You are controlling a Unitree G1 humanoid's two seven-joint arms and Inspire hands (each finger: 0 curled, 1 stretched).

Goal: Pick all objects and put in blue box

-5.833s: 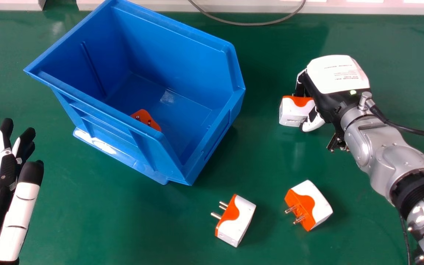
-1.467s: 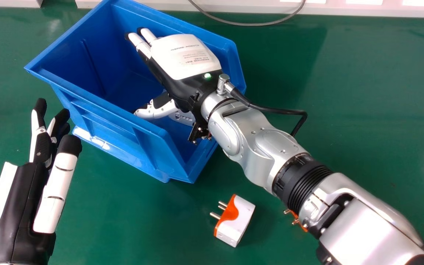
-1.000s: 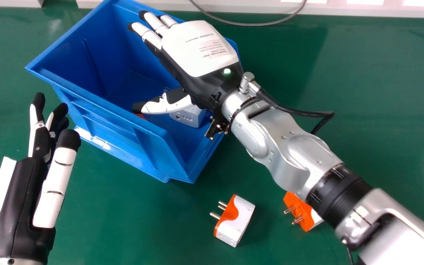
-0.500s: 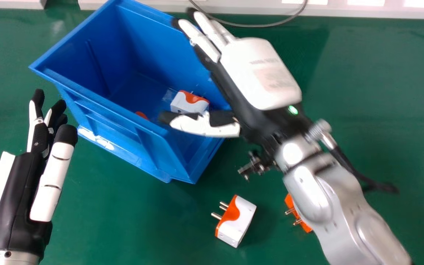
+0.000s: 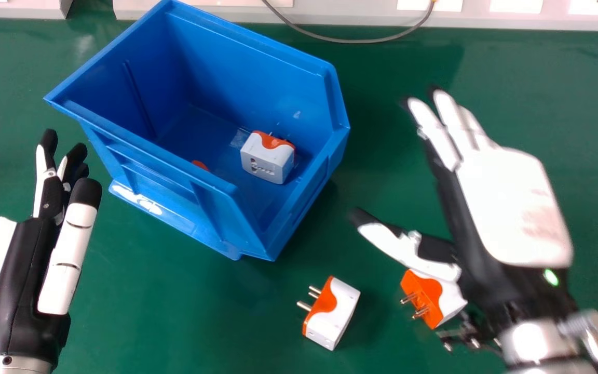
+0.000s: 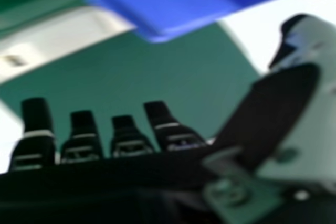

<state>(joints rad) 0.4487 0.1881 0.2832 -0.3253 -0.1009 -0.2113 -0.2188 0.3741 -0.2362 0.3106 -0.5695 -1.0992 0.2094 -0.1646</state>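
My right hand [image 5: 512, 205] is open and empty, right of the blue box [image 5: 257, 72], presumably for another pick. Boxed, as tasked: plug adapter [image 5: 267, 159], orange piece [image 5: 200, 164]. Near side, unboxed: left plug [image 5: 333, 314], right plug [image 5: 425, 297] (partly behind that hand). At left: my left hand [image 5: 24, 270], fingers relaxed, idle.

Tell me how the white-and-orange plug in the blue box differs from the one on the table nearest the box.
The boxed plug lies inside the blue box, while the table plug lies on the green table. The boxed plug presents its slotted white face; the table plug shows metal prongs pointing toward the head view's left. Both are white and orange.
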